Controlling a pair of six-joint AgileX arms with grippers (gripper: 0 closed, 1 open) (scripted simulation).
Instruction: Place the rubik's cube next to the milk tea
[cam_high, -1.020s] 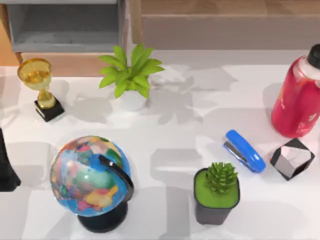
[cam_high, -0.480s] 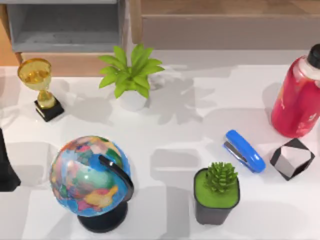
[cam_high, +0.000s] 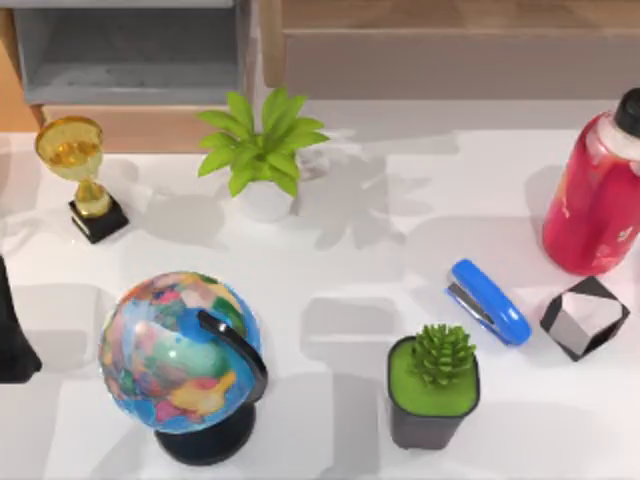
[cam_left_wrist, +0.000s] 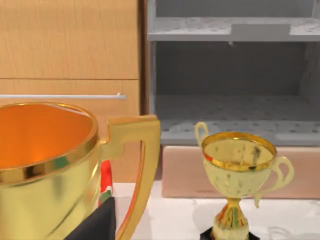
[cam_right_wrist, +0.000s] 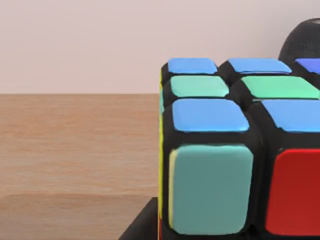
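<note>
A black-edged block with white and grey faces rests on the white table at the far right. Just behind it, a small gap away, stands the milk tea (cam_high: 598, 200), a tall red bottle with a black cap. No gripper touches either one. The right wrist view looks closely at a rubik's cube (cam_right_wrist: 215, 150) with blue, green and red tiles in front of a wooden surface. My left arm (cam_high: 12, 330) is parked as a dark shape at the table's left edge.
A blue stapler (cam_high: 488, 302) lies left of the block. A succulent in a black pot (cam_high: 433, 390) stands in front of the stapler. A globe (cam_high: 185, 360), a gold trophy (cam_high: 82, 175) and a leafy plant (cam_high: 262, 150) occupy the left half. A shelf unit (cam_high: 130, 50) lines the back.
</note>
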